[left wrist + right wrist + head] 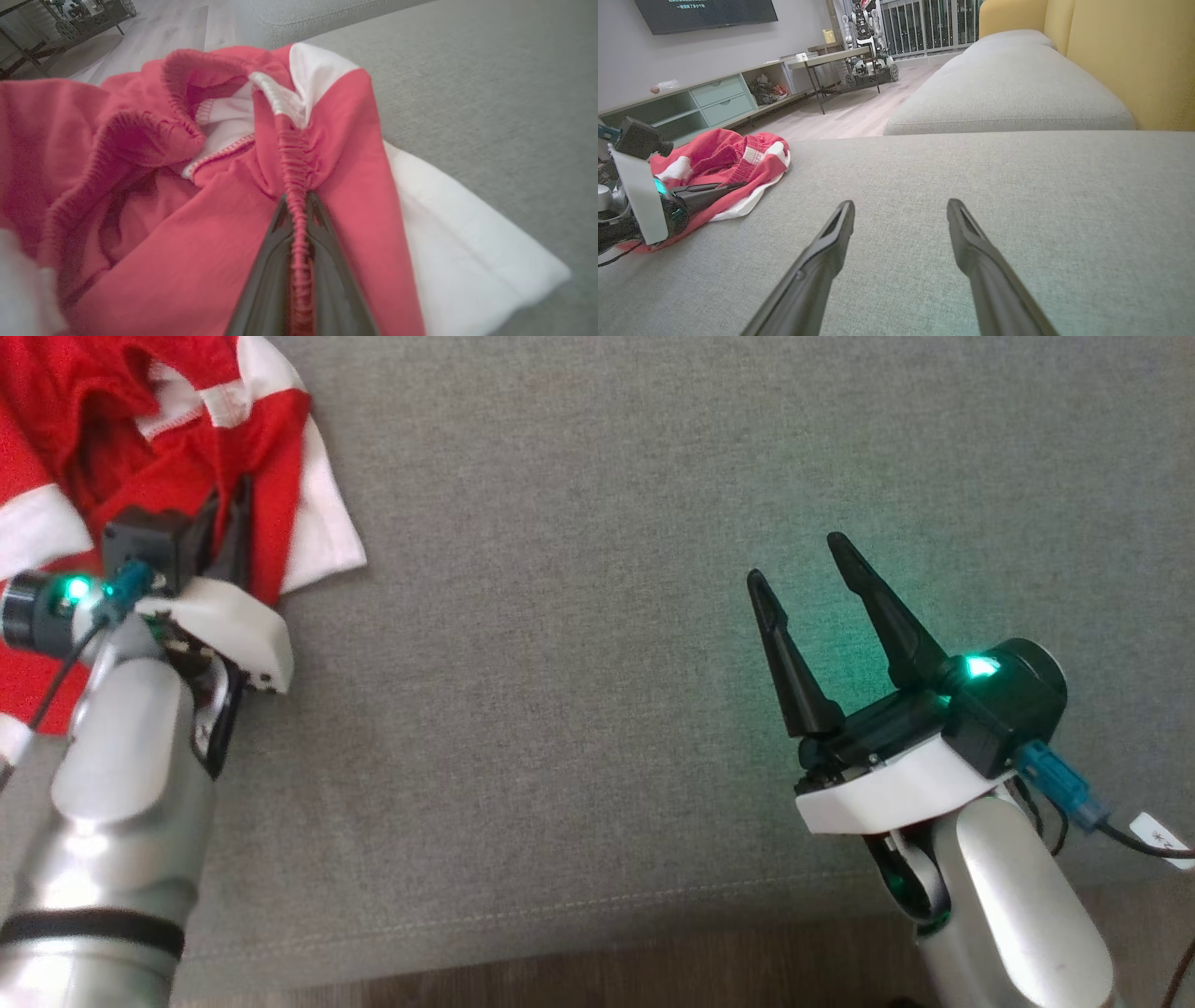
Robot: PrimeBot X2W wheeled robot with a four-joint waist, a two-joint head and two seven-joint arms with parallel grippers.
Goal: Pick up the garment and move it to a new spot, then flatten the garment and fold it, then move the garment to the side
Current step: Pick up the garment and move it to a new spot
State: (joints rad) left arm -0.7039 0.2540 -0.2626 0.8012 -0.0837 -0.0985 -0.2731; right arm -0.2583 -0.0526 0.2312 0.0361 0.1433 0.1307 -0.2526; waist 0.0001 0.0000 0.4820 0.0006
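The garment (187, 448), a red knit piece with white bands, lies crumpled at the far left of the grey sofa seat (597, 616). The left gripper (229, 518) has its fingers together, clamped on a gathered, ribbed red edge (292, 154) of the garment; in the left wrist view that edge runs straight up from between the fingers. The right gripper (795, 560) hovers over bare seat, well apart from the garment, with its fingers apart and holding nothing. Handling: the fabric appears soft, light and limp, so it will likely drape and bunch when lifted rather than hold a shape. The gathered edge looks stretchy and may lengthen under pull. The piece is not fragile. Slip risk is judged low on the ribbed edge and higher on the smooth white band (467, 242). Recommended hold: the gathered edge at two well-separated places, one per gripper, to spread the piece flat. Markings: no brand or label is visible on the garment. A white tag (1162, 835) on the right arm's cable carries marks too small to read. Text on the wall screen (705, 11) is illegible.
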